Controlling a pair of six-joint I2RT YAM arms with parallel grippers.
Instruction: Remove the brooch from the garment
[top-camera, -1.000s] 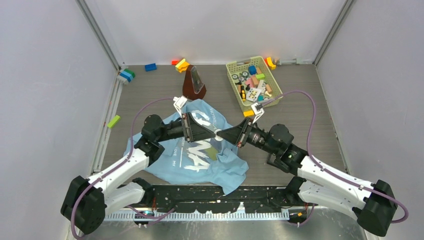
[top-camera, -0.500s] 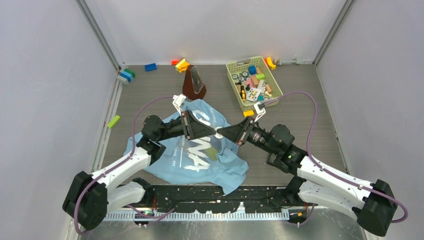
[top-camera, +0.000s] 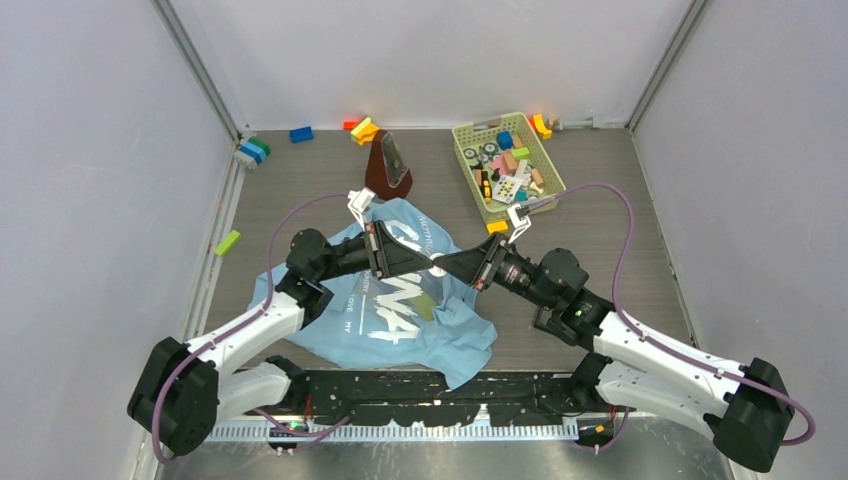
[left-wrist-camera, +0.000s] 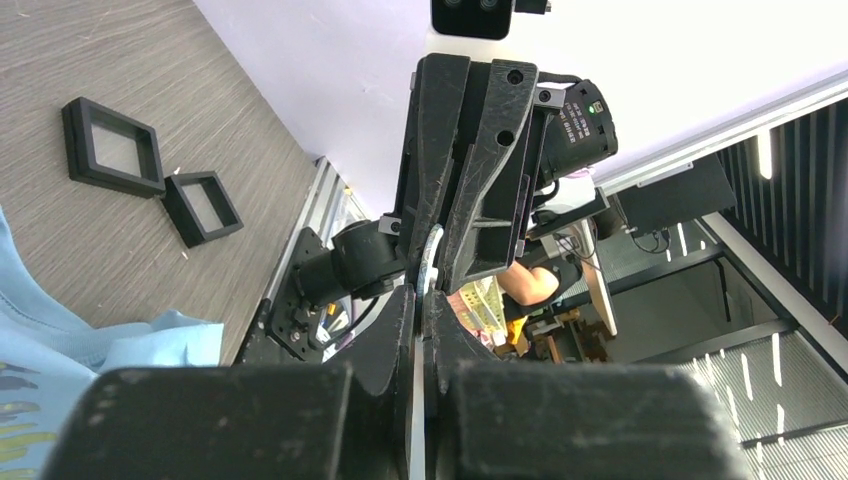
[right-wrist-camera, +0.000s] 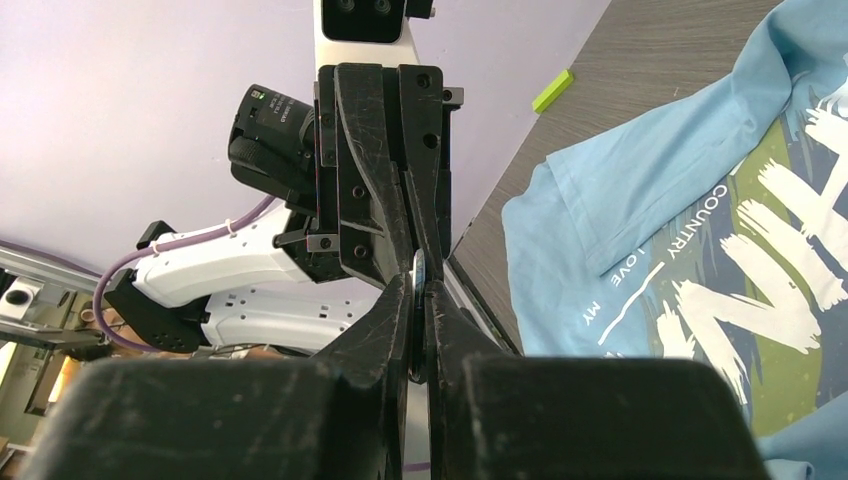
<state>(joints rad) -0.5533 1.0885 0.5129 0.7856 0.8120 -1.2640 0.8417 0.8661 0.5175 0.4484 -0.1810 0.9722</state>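
The light blue T-shirt (top-camera: 400, 315) with white and navy lettering lies crumpled on the table near the arms; it also shows in the right wrist view (right-wrist-camera: 650, 190). My left gripper (top-camera: 428, 263) and right gripper (top-camera: 447, 268) meet tip to tip above its chest print. Both are shut on one small thin round piece, the brooch (top-camera: 437, 266), held clear of the cloth. It appears edge-on and silvery between my left fingertips (left-wrist-camera: 428, 262) and my right fingertips (right-wrist-camera: 418, 290). No golden glint shows.
A brown metronome-like object (top-camera: 386, 165) stands behind the shirt. A yellow-green basket (top-camera: 549, 170) of toy pieces sits at the back right, an orange block (top-camera: 497, 227) by it. Loose blocks lie along the back wall (top-camera: 300, 134) and left edge (top-camera: 227, 242). Two black square trays (left-wrist-camera: 112, 146) lie on the table.
The left gripper has just closed on the brooch; the right gripper stays pinched on it. The meeting point has drifted very slightly away from the arm bases, and the left arm has shifted a little to the right.
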